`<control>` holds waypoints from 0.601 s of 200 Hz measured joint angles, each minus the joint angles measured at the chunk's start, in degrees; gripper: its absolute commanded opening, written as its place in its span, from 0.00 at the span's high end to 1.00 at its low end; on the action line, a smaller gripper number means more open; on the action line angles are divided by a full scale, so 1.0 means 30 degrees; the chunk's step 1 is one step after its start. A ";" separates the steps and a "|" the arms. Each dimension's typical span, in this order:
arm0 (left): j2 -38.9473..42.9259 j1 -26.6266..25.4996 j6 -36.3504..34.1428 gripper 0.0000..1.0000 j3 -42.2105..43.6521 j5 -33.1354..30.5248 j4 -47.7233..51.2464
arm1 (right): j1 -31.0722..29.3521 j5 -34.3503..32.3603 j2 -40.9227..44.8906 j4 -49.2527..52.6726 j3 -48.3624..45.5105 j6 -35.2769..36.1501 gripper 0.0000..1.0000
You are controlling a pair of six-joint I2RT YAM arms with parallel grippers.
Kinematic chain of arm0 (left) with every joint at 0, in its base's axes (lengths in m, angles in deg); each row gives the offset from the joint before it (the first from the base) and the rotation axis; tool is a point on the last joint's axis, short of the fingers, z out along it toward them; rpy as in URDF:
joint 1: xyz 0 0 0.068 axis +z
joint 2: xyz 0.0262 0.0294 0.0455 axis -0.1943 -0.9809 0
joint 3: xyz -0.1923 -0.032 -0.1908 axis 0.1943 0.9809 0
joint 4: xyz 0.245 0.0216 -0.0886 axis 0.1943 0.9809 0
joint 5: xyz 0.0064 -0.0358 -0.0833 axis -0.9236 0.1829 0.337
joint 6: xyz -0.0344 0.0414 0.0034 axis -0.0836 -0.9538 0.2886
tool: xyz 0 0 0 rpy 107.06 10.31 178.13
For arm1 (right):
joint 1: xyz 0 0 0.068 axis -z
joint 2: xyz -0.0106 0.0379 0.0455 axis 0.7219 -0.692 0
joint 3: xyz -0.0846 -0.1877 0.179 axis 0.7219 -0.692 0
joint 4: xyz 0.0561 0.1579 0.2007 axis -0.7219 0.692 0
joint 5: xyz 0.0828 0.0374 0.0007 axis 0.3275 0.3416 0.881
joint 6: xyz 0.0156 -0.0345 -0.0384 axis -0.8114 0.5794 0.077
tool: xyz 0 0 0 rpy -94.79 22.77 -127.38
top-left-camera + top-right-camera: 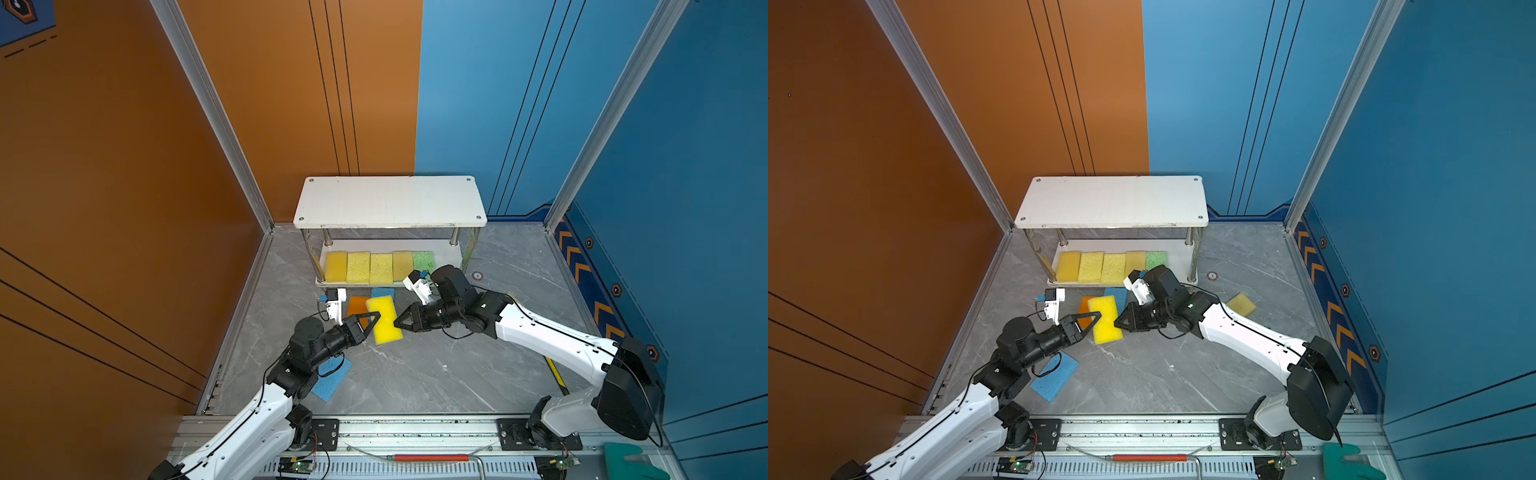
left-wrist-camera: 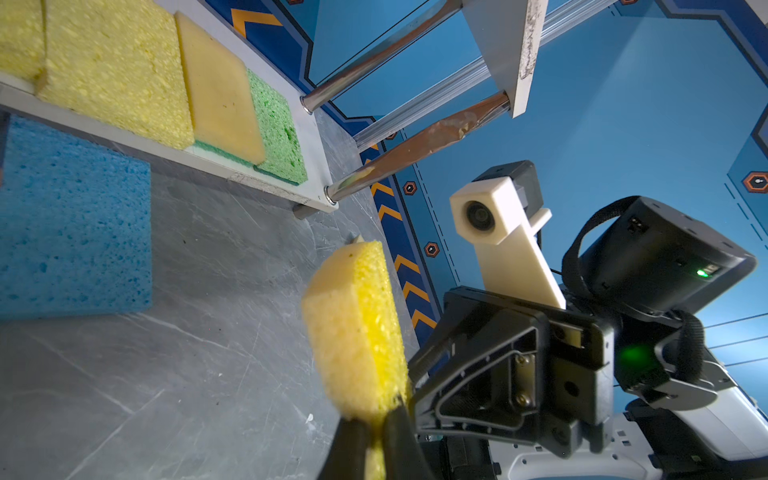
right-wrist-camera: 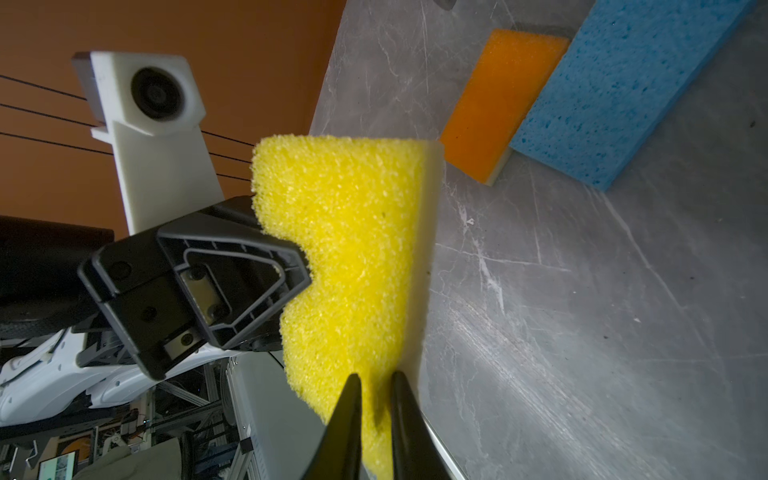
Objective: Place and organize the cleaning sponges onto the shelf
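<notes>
Grey marble-patterned tabletop (image 1: 415,374) is carrying everything, with an orange wall (image 1: 124,208) rising on the left and a blue wall (image 1: 685,208) on the right. Nearest, a blue sponge (image 1: 332,380) is lying flat, partly under the left arm (image 1: 257,411). Further in, at mid-table, the left gripper (image 1: 377,316) is pinching the left edge of a bright yellow sponge (image 1: 384,320), jaws pressed into the foam and holding it up off the surface. The right gripper (image 1: 397,323) is meeting that sponge from the right, its jaws lying either side of the edge; whether they are squeezing it I cannot tell. Just behind, an orange sponge (image 1: 356,307) and a second blue sponge (image 1: 382,292) are lying side by side. A pale tan sponge (image 1: 1241,304) is sitting to the right, beyond the right arm (image 1: 1246,332). Farthest, the shelf (image 1: 390,201) is standing near the back corner, its lower board (image 1: 446,253) holding four yellow sponges (image 1: 358,267) and a green sponge (image 1: 424,262) in a row, green at the right end.
</notes>
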 measured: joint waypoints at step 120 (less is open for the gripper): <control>0.0095 0.2871 0.2084 0.94 0.0240 0.2630 -0.1792 | 0.0015 0.1647 0.0102 -0.2273 -0.0925 -0.1574 0.59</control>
